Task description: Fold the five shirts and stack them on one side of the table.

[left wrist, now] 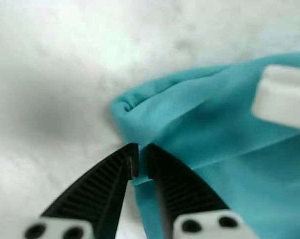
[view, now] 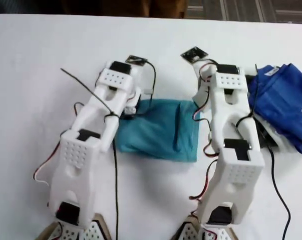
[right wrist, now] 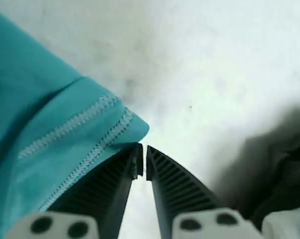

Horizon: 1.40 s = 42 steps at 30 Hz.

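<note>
surface: white table (view: pixel 35 75) | middle: folded teal shirt (view: pixel 161 130) lay flat on it | right edge: blue shirt (view: pixel 283 100) lay bunched there

The arms (view: pixel 90 130) hide both sides of the teal shirt (view: pixel 161 130); the edge crops the blue shirt (view: pixel 286 107).

The left arm (view: pixel 93 125) and right arm (view: pixel 231 125) stretch forward side by side; left gripper (left wrist: pixel 139 152) and right gripper (right wrist: pixel 142 152) both have jaws pressed together.
</note>
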Available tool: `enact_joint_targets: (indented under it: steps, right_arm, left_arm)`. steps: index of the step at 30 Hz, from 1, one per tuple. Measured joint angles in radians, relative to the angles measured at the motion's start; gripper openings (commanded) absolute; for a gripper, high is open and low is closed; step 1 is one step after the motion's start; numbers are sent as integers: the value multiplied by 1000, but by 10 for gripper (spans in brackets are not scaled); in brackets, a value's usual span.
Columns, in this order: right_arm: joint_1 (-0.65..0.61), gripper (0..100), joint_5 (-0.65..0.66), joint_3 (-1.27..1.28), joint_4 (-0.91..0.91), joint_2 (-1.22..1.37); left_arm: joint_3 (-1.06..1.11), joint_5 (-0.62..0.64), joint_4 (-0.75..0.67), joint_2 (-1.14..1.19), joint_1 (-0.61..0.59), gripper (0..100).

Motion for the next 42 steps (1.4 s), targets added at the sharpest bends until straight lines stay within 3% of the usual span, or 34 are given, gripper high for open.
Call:
enact_joint_targets:
  steps: [4, 12, 17, 27, 42]
  right_arm:
    - [-38, 20, -9, 0, 46, -52]
    - [-252, 20, -9, 0, 106, -166]
    - [-279, 20, -43, 0, 106, -157]
    - [-146, 20, -80, 0, 68, 41]
    - [6, 20, -83, 0, 130, 41]
  left_arm:
    - [0, 0, 0, 0, -2, 64]
    - [0, 0, 0, 0, -2, 64]
    - [0, 0, 0, 0, -2, 64]
    - [0, 63, 0, 0, -9, 64]
    - [0, 63, 0, 0, -29, 64]
